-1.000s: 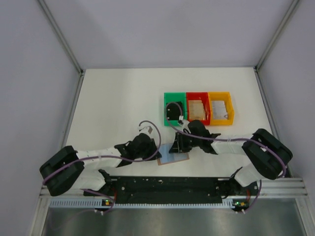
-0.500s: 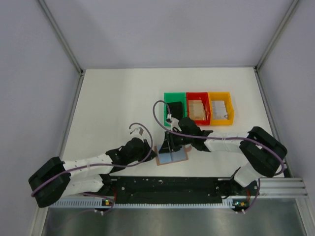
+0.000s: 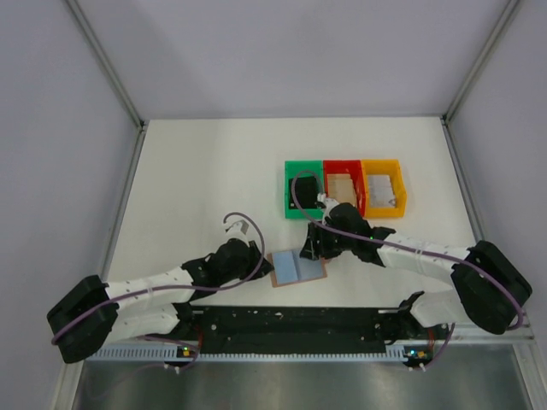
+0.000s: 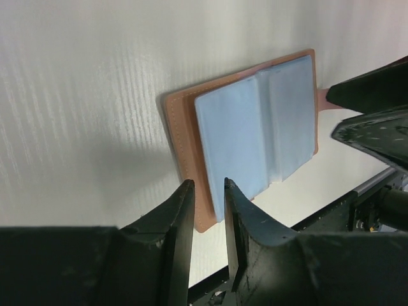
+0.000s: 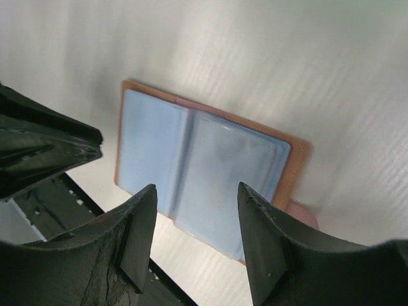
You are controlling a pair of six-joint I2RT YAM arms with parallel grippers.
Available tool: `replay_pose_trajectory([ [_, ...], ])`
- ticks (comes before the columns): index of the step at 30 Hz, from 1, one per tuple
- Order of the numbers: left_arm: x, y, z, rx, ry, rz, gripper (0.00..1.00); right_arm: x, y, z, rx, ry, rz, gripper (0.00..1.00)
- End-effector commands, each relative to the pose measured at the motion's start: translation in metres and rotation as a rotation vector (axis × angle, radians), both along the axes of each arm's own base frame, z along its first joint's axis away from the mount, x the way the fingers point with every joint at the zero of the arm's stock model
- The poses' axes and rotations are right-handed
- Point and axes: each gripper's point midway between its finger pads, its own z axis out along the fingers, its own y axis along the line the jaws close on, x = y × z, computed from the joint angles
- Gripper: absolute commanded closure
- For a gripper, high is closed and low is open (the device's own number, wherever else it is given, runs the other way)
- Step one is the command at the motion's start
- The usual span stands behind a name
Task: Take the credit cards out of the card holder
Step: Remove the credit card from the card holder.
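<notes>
The card holder (image 3: 299,267) lies open and flat on the white table, blue-grey pockets up with a reddish-brown rim. In the left wrist view the card holder (image 4: 255,127) sits just past my left gripper (image 4: 207,182), whose jaws are narrowly open and hold nothing. My left gripper (image 3: 259,266) is at the holder's left edge. My right gripper (image 5: 196,187) hovers open over the card holder (image 5: 197,166), empty. From above, my right gripper (image 3: 309,249) is at the holder's far right corner. No credit cards show in the pockets. Something dark lies in the green bin (image 3: 291,190); I cannot tell what.
The green bin stands in a row with a red bin (image 3: 344,190) and a yellow bin (image 3: 382,188) behind the holder. The right arm's purple cable loops over the green bin. A black rail (image 3: 291,320) runs along the near table edge.
My right gripper has lifted off the holder toward the far right and opened wider. The left jaws have parted slightly. The holder now lies mostly uncovered.
</notes>
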Motion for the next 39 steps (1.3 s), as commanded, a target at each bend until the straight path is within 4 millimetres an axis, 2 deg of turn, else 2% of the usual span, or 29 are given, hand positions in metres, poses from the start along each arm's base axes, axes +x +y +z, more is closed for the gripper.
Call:
replay_pose_trajectory([
  [1, 0.009, -0.022, 0.03, -0.07, -0.051, -0.041, 0.69, 0.002, -0.015, -0.017, -0.054, 0.007, -0.042, 0.48],
  [4, 0.011, -0.031, 0.04, -0.102, -0.065, -0.061, 0.69, 0.002, -0.017, -0.024, -0.064, 0.021, -0.045, 0.52],
  [7, 0.015, -0.037, 0.039, -0.086, -0.067, -0.075, 0.69, 0.002, -0.015, -0.024, -0.048, 0.019, -0.043, 0.55],
  [11, 0.012, -0.04, 0.022, -0.056, -0.019, -0.09, 0.72, 0.003, -0.016, -0.026, -0.053, 0.018, -0.043, 0.57],
  [15, 0.008, -0.032, -0.001, -0.026, 0.03, -0.062, 0.76, 0.002, -0.016, -0.027, -0.058, 0.022, -0.042, 0.57],
  [20, 0.003, -0.028, -0.014, -0.006, 0.064, -0.059, 0.79, -0.001, -0.013, -0.03, -0.055, 0.041, -0.022, 0.58],
  [27, 0.0, -0.028, -0.021, -0.003, 0.089, -0.062, 0.81, -0.007, 0.0, -0.029, 0.001, 0.081, 0.02, 0.61],
  [36, -0.001, -0.028, -0.019, -0.019, 0.08, -0.059, 0.82, -0.014, 0.025, -0.027, 0.104, 0.13, 0.082, 0.63],
  [39, -0.001, -0.028, -0.017, -0.028, 0.078, -0.057, 0.82, -0.015, 0.034, -0.021, 0.147, 0.136, 0.101, 0.63],
])
